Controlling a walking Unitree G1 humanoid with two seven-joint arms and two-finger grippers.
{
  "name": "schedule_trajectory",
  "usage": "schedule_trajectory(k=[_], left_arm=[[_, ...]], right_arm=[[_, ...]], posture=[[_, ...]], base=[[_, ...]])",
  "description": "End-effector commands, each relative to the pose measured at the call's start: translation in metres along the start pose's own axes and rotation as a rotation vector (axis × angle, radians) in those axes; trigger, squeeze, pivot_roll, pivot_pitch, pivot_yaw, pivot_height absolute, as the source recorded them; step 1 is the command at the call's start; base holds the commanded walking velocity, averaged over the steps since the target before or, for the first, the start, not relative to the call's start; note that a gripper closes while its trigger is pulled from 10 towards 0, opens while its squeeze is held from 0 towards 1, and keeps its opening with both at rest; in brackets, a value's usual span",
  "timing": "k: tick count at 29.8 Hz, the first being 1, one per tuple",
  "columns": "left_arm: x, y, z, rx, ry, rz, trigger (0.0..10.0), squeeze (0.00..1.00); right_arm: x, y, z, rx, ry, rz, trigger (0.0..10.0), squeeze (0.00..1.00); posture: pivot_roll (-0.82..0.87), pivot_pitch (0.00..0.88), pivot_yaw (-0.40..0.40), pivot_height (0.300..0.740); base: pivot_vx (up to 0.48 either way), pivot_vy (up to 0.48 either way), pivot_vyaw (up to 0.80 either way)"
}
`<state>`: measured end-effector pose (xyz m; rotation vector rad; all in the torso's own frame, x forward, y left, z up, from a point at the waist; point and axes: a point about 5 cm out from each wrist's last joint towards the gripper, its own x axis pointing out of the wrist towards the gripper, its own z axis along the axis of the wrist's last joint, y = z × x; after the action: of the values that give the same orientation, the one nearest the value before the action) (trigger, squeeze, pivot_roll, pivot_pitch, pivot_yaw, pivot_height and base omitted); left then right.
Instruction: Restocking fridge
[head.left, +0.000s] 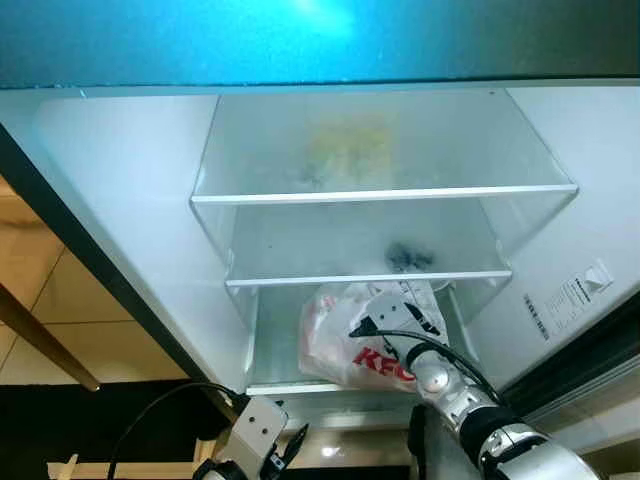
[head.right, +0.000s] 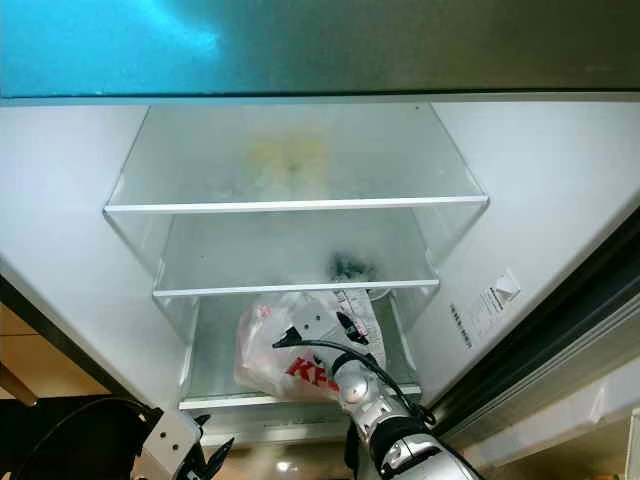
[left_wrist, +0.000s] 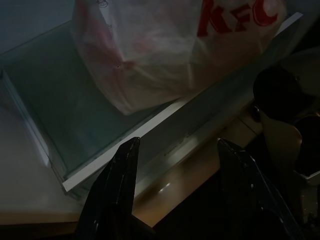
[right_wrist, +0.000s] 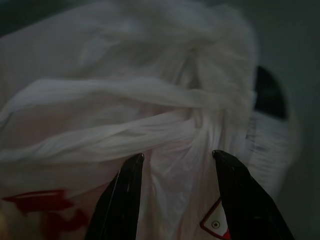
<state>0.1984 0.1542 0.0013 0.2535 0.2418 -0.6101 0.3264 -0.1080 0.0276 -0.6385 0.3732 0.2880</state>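
White fridge interior (head.left: 120, 200), door open, seen from above: two frosted glass shelves (head.left: 380, 192) stacked above a lower glass shelf (left_wrist: 150, 127). On that lower shelf sits a white plastic takeaway bag (head.left: 335, 345) with red lettering, its knotted top turned toward the robot. Right hand (right_wrist: 177, 165) reaches in at the bag; its two black fingers stand apart on either side of the twisted knot, gripping nothing as far as can be judged. Left hand (left_wrist: 175, 165) waits low before the shelf's front edge, fingers likewise spread and empty. The step in hand appears to be seating the bag. Done well, it would mean nudging the bag further back so its bulge clears the shelf lip, then drawing straight out without snagging the loose handles.
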Motion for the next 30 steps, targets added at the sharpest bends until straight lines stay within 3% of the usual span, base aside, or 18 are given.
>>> schedule_trajectory(k=[1, 2, 5, 7, 10, 13, 17, 22, 26, 27, 30], left_arm=[[-0.006, -0.002, -0.008, -0.008, 0.041, -0.009, 10.0, 0.0], [-0.006, -0.002, -0.008, -0.008, 0.041, -0.009, 10.0, 0.0], [-0.004, -0.004, -0.008, -0.01, 0.043, -0.016, 10.0, 0.0], [-0.003, -0.004, -0.007, -0.01, 0.042, -0.021, 10.0, 0.0], [-0.002, -0.004, -0.007, -0.01, 0.041, -0.022, 10.0, 0.0], [0.002, -0.001, -0.005, -0.009, 0.036, -0.025, 10.0, 0.0], [0.005, 0.0, -0.004, -0.007, 0.036, -0.03, 10.0, 0.0], [0.008, 0.002, -0.008, -0.018, 0.056, -0.027, 10.0, 0.0], [0.008, 0.004, -0.01, -0.035, 0.07, -0.015, 10.0, 0.0], [0.007, 0.009, -0.024, -0.101, 0.144, 0.033, 10.0, 0.0], [0.006, 0.01, -0.029, -0.124, 0.172, 0.05, 10.0, 0.0]], right_arm=[[-0.003, 0.004, -0.011, 0.04, 0.015, 0.041, 10.0, 0.0], [-0.003, 0.004, -0.011, 0.04, 0.015, 0.041, 10.0, 0.0], [-0.008, -0.003, -0.02, 0.321, -0.028, 0.156, 10.0, 0.0], [-0.011, -0.007, -0.02, 0.444, -0.088, 0.239, 10.0, 0.0], [-0.012, -0.011, -0.02, 0.481, -0.122, 0.257, 10.0, 0.0], [-0.018, -0.018, -0.02, 0.622, -0.215, 0.354, 10.0, 0.0], [-0.023, -0.01, -0.022, 0.64, -0.229, 0.484, 10.0, 0.0], [-0.035, 0.007, -0.039, 0.598, -0.187, 0.644, 10.0, 0.0], [-0.038, 0.006, -0.044, 0.613, -0.182, 0.647, 10.0, 0.0], [-0.041, -0.002, -0.06, 0.646, -0.149, 0.512, 10.0, 0.0], [-0.042, -0.006, -0.067, 0.662, -0.131, 0.45, 10.0, 0.0]], posture=[[0.07, 0.249, -0.021, 0.439], [0.07, 0.249, -0.021, 0.439], [0.06, 0.242, -0.015, 0.439], [0.05, 0.24, -0.012, 0.439], [0.05, 0.237, -0.009, 0.439], [0.04, 0.229, 0.001, 0.439], [0.04, 0.222, 0.008, 0.439], [0.03, 0.197, 0.01, 0.439], [0.03, 0.187, 0.011, 0.439], [0.0, 0.148, 0.017, 0.439], [0.0, 0.139, 0.018, 0.439]], base=[[0.0, 0.0, 0.0], [0.0, 0.0, 0.0], [0.0, 0.0, 0.0], [0.0, 0.0, 0.0], [0.0, 0.0, 0.0], [0.0, 0.0, 0.0], [0.0, 0.0, 0.0], [0.0, 0.0, 0.0], [0.0, 0.0, 0.0], [0.0, 0.0, 0.0], [0.0, 0.0, 0.0]])
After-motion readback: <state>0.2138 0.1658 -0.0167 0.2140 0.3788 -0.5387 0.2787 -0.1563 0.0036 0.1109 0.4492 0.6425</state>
